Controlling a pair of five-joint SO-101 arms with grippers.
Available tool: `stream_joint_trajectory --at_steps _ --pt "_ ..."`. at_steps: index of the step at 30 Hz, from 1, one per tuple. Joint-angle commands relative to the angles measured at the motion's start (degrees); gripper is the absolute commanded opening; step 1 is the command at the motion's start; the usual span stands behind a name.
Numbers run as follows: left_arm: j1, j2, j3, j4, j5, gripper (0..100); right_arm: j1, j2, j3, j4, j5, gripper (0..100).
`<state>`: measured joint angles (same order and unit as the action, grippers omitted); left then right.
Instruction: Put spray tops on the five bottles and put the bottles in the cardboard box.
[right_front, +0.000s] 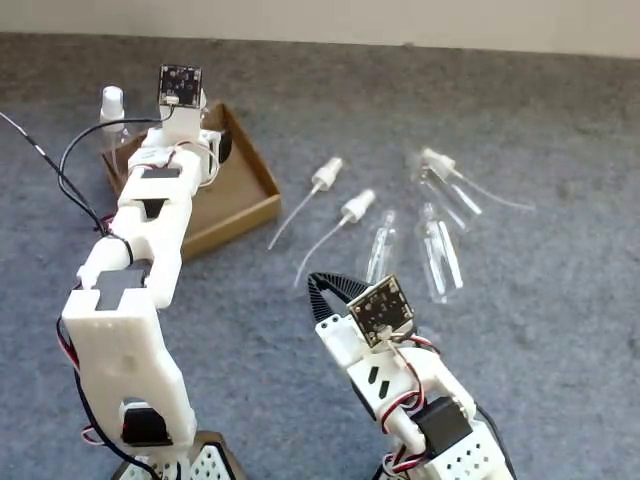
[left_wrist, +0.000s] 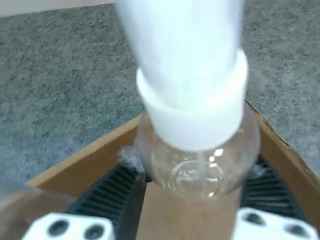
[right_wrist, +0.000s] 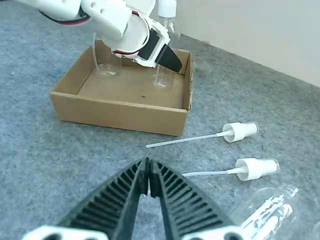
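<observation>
This looks like a small robotics lab or workshop bench rather than a home room. The worktop (right_front: 560, 330) is covered in plain grey, carpet-like felt and ends at a bare pale wall (right_wrist: 260, 30). Two white plastic arms (right_front: 140, 260) stand on it, with their black motors (right_front: 445, 425) open to view. Loose wires (right_front: 63, 160) run along them, and each wrist carries a bare camera board (right_front: 381, 310). A cardboard box (right_front: 235, 215), clear bottles (right_front: 440, 255) and spray tops (right_front: 357, 207) lie spread on the felt.
</observation>
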<state>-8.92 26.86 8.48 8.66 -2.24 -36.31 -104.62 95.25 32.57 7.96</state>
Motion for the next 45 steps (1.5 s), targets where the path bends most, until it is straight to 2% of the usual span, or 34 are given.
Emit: stream_joint_trajectory --at_steps 1,7,14,24,36,39,45 --pt "-0.5 -4.4 -0.6 0.3 -0.5 24 -0.3 -0.5 7.2 -1.5 0.5 0.4" --pt "-0.6 -4.5 -0.7 0.3 -0.6 24 -0.3 -0.5 7.1 -0.7 0.6 0.4" --pt "-0.7 -4.5 -0.7 2.5 -0.6 37 -0.3 -0.5 7.1 -0.7 0.6 0.4" --pt "-0.9 -7.1 -0.2 3.7 -0.6 38 -0.3 -0.5 7.1 -0.7 0.6 0.4" --pt "-0.5 -17.6 -0.5 23.1 -0.6 38 0.3 -0.7 7.1 -0.7 0.6 0.4" --pt "-0.4 -21.1 -0.5 28.6 -0.6 38 4.1 -0.7 7.1 -1.9 0.6 0.4" --pt "-0.3 -29.8 -0.4 42.3 -0.6 38 15.3 -0.7 7.1 -11.8 0.4 0.4"
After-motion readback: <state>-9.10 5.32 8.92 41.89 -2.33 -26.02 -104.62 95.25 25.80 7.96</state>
